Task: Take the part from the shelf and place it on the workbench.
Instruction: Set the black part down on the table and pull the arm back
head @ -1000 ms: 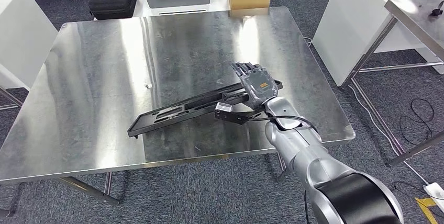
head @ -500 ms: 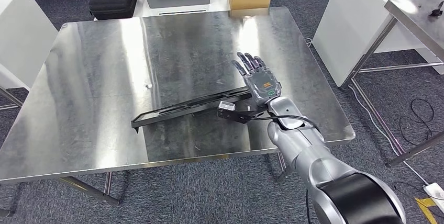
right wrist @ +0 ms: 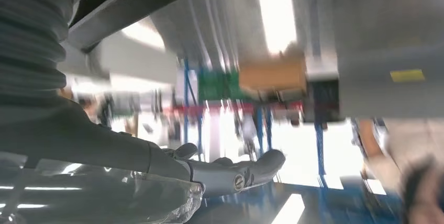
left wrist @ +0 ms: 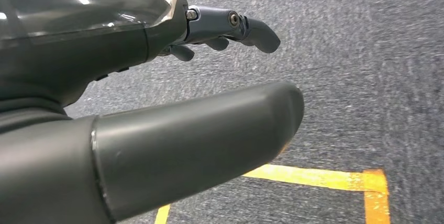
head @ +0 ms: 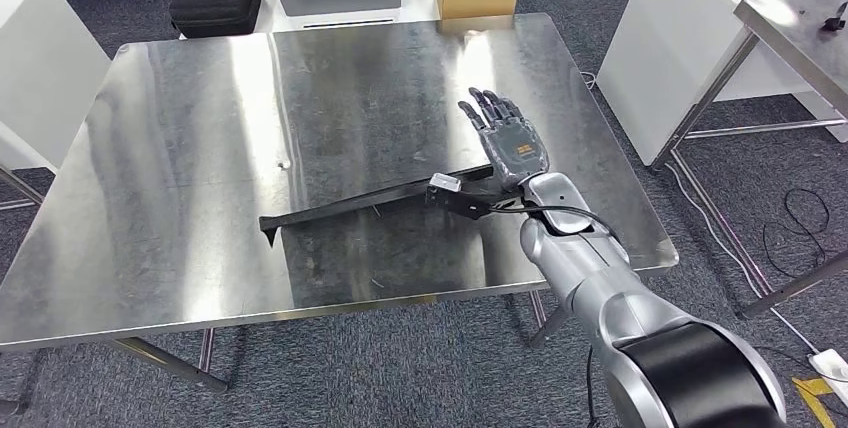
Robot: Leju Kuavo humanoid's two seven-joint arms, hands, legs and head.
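Long black part (head: pixel 370 200) lies on the steel workbench (head: pixel 180 128) tipped on edge, right hand (head: pixel 512 143) beside its near end with fingers spread, holding nothing; risk is the wrist snagging that end while retreating and dragging or flipping it.

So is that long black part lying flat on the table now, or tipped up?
Tipped on edge. In the head view the black part shows only as a thin strip along the steel workbench, beside the right hand, whose fingers are spread.

Silver right arm (head: pixel 600 293), dark robot hand (head: pixel 512 144) (orange marking on its back).
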